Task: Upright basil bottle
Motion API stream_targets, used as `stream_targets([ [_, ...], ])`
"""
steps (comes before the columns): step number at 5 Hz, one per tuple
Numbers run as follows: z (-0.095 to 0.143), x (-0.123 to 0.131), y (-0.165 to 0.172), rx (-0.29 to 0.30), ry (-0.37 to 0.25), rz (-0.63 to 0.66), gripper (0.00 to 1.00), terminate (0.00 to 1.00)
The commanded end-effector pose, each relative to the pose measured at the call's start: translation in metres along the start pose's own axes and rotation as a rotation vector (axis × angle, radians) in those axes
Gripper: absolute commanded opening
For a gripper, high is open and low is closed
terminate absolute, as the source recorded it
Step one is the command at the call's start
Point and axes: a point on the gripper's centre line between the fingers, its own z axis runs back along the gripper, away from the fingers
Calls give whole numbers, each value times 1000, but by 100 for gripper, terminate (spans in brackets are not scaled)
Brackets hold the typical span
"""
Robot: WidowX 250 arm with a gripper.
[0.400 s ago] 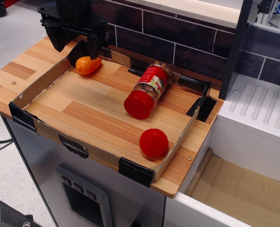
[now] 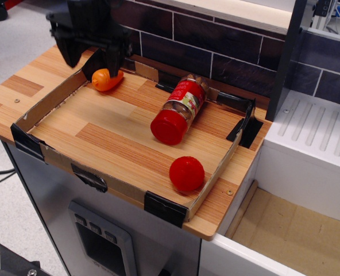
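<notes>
The basil bottle (image 2: 180, 109) lies on its side in the middle of the cardboard-walled tray (image 2: 55, 99), red cap towards the front, red-and-white label up. My gripper (image 2: 93, 56) hangs at the tray's back left corner, well left of the bottle, just above the orange carrot-shaped toy (image 2: 107, 79). Its two dark fingers (image 2: 114, 57) stand apart with nothing between them.
A red ball (image 2: 186, 173) sits near the tray's front right corner. A dark brick wall (image 2: 216, 52) runs behind the tray. A white ribbed drain surface (image 2: 313, 132) lies to the right, with a drop beyond the table's right edge.
The gripper has shifted slightly. The bottle, ball and carrot toy have not moved.
</notes>
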Motion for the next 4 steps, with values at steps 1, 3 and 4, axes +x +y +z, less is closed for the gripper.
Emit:
stream_targets([
  [1, 26, -18, -41, -98, 49, -92, 100, 0],
  [3, 23, -33, -82, -160, 58, -145, 100, 0],
  [4, 18, -36, -92, -143, 27, -117, 100, 0],
])
